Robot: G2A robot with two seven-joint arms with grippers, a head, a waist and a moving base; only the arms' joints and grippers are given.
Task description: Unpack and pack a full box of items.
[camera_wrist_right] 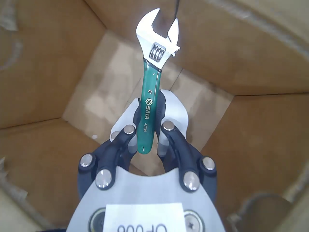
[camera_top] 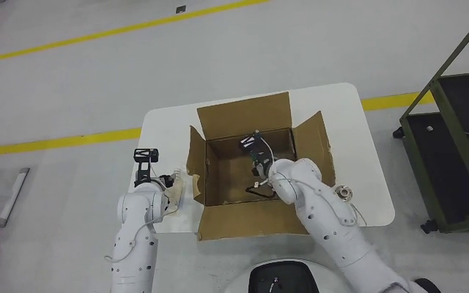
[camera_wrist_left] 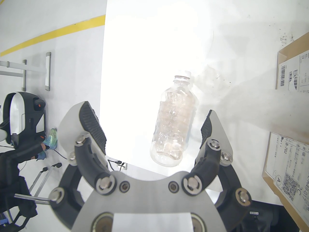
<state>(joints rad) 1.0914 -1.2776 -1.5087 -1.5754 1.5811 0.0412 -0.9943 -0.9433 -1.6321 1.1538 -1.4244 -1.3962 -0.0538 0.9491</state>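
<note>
An open cardboard box (camera_top: 220,121) stands in the middle of the white table (camera_top: 344,110), flaps spread. My right gripper (camera_wrist_right: 150,107) is inside the box (camera_wrist_right: 48,49), shut on the green handle of an adjustable wrench (camera_wrist_right: 154,49) whose steel head sticks out past the fingertips; in the top view this gripper (camera_top: 253,145) sits near the middle of the box. My left gripper (camera_wrist_left: 149,111) is open above the table, left of the box. A clear plastic bottle (camera_wrist_left: 173,119) lies on the table between its fingers, untouched. In the top view the left gripper (camera_top: 145,155) is near the table's left edge.
A labelled box flap (camera_wrist_left: 292,76) lies close to the bottle. A dark green cart frame (camera_top: 440,146) stands off the table's right side. The table edge (camera_wrist_left: 106,73) runs beside the left gripper.
</note>
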